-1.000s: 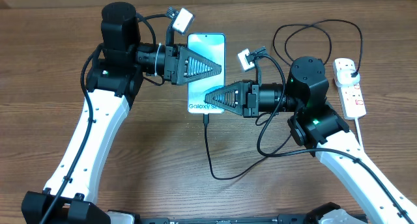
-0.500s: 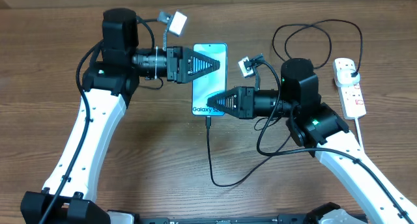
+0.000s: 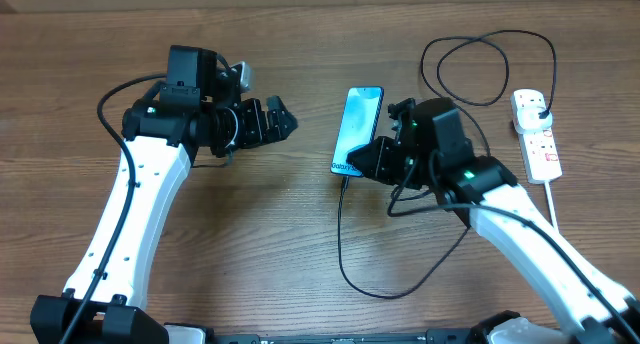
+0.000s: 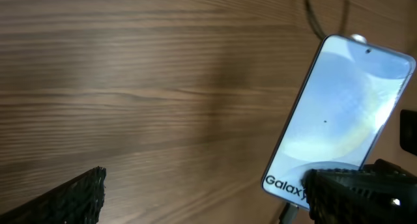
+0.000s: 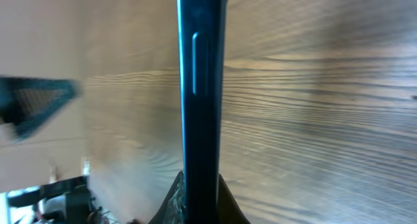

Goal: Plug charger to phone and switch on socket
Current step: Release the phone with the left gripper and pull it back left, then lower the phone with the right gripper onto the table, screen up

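Note:
The phone has a light blue screen and is held tilted above the table. My right gripper is shut on its lower end. In the right wrist view the phone shows edge-on, clamped in the gripper. The charger's thin black cable is plugged into the phone's bottom edge, and its white plug sits in the white socket strip. My left gripper is open and empty, left of the phone. In the left wrist view the gripper shows the phone at the right.
The cable loops toward the table's front, passes under my right arm, and coils at the back right. The strip's thick white lead runs toward the front right. The wooden table lies between the arms.
My right gripper has carried the phone to the right and tilted it in the air, dragging the cable along. My left gripper has drawn back to the left, off the phone.

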Motion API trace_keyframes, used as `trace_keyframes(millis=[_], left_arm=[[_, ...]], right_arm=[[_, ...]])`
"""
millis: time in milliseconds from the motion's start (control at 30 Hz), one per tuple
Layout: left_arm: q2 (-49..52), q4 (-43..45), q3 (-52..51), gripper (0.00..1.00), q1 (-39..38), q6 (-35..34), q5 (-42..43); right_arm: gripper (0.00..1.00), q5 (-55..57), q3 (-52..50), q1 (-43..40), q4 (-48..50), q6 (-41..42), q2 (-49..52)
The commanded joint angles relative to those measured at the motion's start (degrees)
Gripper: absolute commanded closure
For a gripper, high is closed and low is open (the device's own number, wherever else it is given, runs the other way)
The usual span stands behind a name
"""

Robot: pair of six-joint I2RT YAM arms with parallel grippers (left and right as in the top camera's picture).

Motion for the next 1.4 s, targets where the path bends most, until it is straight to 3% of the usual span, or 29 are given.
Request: trace_keyframes(millis=[0,267,1367], left_arm=[[-0.5,0.0,0.5,0.0,0.3,1.7,-7.0],[-0.5,0.0,0.5,0.01,0.3,1.7,-7.0],[-0.5,0.0,0.5,0.0,0.3,1.7,-7.0]], right_arm=[[0.96,1.8,0.7,-0.2,1.1,-1.5,3.7],[0.96,1.7,0.7,-0.2,3.3,-3.2,9.9],[0.96,8.1,0.6,0.4,-0.7,-4.4,12.4]])
